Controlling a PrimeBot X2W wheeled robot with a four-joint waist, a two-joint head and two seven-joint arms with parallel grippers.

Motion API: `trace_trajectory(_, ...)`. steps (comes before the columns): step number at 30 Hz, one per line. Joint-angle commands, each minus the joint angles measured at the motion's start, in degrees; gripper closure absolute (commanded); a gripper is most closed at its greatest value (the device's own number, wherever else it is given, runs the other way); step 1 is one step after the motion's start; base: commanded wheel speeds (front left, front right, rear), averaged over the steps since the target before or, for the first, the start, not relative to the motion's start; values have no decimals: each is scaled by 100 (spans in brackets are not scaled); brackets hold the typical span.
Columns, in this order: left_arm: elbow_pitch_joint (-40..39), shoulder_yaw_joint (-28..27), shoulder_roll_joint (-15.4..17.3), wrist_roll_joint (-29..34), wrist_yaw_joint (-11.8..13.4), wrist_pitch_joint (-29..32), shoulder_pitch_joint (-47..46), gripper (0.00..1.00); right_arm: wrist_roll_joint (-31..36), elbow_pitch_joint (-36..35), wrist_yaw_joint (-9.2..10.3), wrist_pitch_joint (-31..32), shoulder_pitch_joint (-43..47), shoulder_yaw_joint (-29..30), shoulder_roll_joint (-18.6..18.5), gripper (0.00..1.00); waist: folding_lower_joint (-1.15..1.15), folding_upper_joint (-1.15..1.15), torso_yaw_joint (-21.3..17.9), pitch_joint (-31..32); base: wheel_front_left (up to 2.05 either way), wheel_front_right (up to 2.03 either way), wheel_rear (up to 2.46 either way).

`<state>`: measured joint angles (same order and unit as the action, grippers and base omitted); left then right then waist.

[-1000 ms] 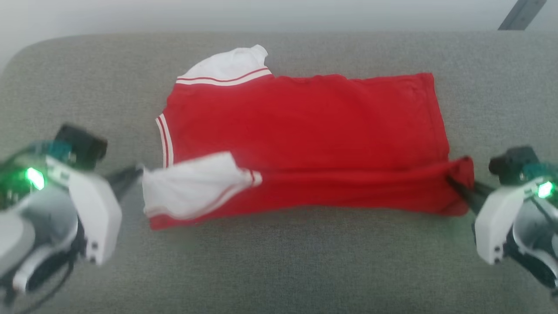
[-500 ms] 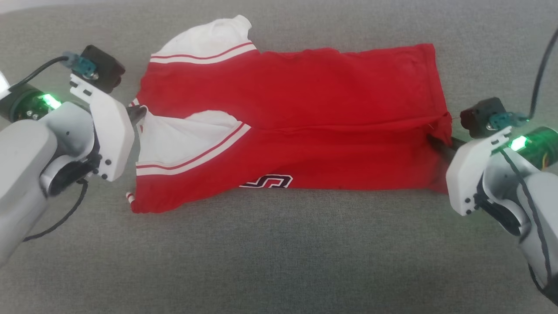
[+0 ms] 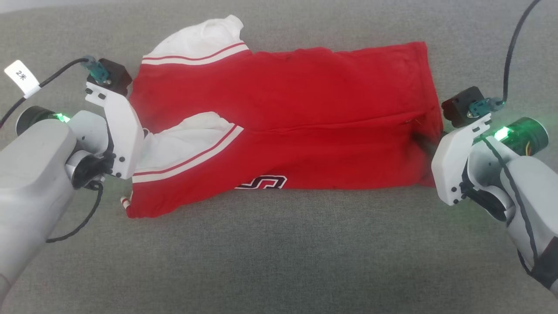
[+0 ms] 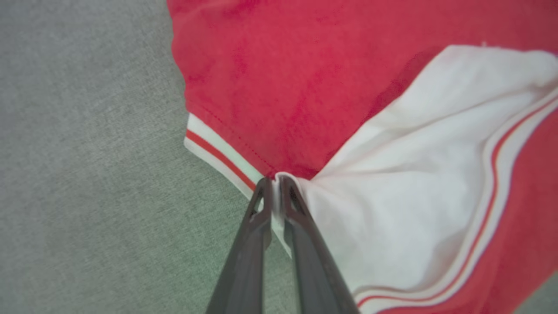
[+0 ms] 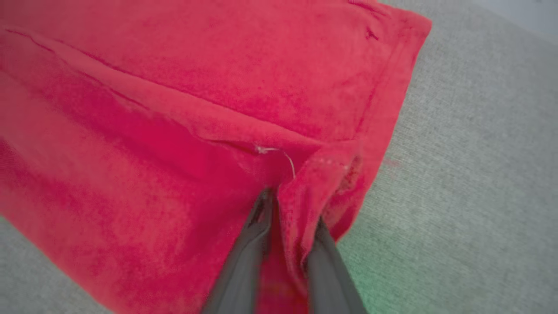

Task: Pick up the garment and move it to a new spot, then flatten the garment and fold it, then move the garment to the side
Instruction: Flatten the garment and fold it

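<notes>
Garment: we see the garment (image 3: 305, 100) lying on the grey fabric surface (image 3: 279, 253), its near long edge folded over the middle.
Left tool: the left tool (image 4: 273, 186) pinches the garment at its white sleeve edge.
Right tool: the right tool (image 5: 285, 205) is letting go of the garment's red hem corner.

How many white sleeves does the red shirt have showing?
2. One white short sleeve lies at the far left corner of the red jersey T-shirt; the other is folded onto its body, pinched by the left pincer.
</notes>
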<state>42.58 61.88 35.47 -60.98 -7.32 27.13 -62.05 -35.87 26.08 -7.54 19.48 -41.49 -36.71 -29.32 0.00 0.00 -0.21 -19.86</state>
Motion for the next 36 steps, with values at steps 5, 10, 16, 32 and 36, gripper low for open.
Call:
trace_trajectory(5, 118, -4, -40, -190, -15, -123, -146, 0, -62, 20, 10, -266, -78, -13, -80, 0, 0, 0, 2, 252, 0, 0, 0)
trace_trajectory(10, 5, 38, 72, -218, -17, -203, -112, 0, 9, -53, 10, -599, 95, 162, -159, 0, 0, 0, 33, 494, 0, 0, 0)
trace_trajectory(16, -341, 46, 327, -381, -18, -249, 221, 0, 377, -215, 10, -1292, 565, 866, -140, 0, 0, 0, 56, 906, 0, 0, 0)
trace_trajectory(32, -2327, 145, 1189, -876, 1058, 183, 1513, 0, 2694, -1965, 10, -2421, 2349, 3788, 1481, 0, 0, 0, -117, 1019, 0, 0, 0)
trace_trajectory(36, -2433, 125, 1257, -870, 1269, 120, 1658, 0, 2947, -2373, 10, -2299, 2636, 3988, 1852, 0, 0, 0, -194, 852, 0, 0, 0)
